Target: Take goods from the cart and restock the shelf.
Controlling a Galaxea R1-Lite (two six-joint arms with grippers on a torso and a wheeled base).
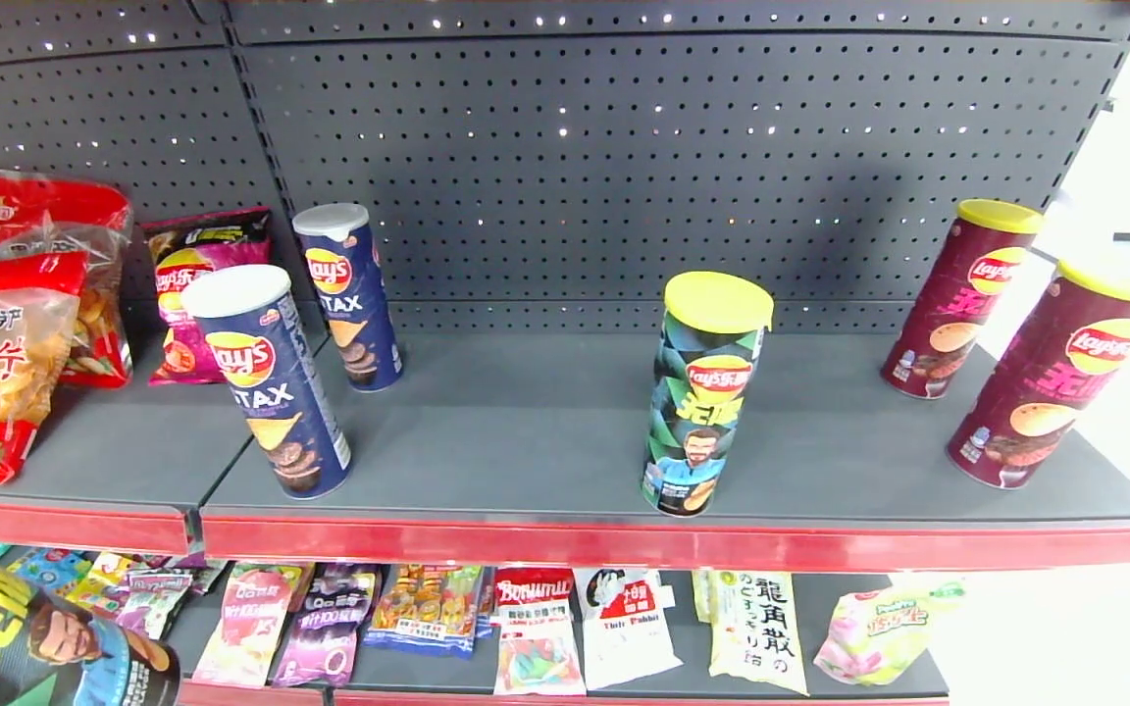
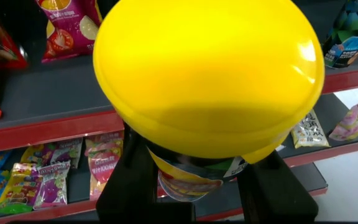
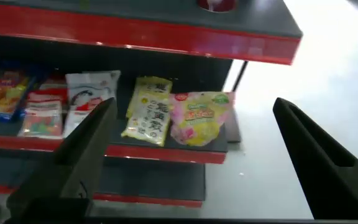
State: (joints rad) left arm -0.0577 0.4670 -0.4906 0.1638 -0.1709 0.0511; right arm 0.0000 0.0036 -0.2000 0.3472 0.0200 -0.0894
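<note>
In the left wrist view a chip can with a yellow lid [image 2: 210, 68] stands between the black fingers [image 2: 135, 186] of my left gripper [image 2: 197, 196], which is shut on its body. The same green-and-black can [image 1: 35, 642] shows at the bottom left corner of the head view, below the upper shelf [image 1: 526, 422]. A matching yellow-lidded can [image 1: 707, 392] stands upright near the shelf's front edge, right of centre. My right gripper [image 3: 197, 168] is open and holds nothing, in front of the lower shelf [image 3: 166, 152].
Two blue cans [image 1: 271, 382] [image 1: 349, 294] stand on the left of the upper shelf, two maroon cans [image 1: 962, 299] [image 1: 1055, 378] on the right. Snack bags [image 1: 6, 353] fill the far left. Bare shelf lies between the cans. Small packets [image 1: 536, 628] line the lower shelf.
</note>
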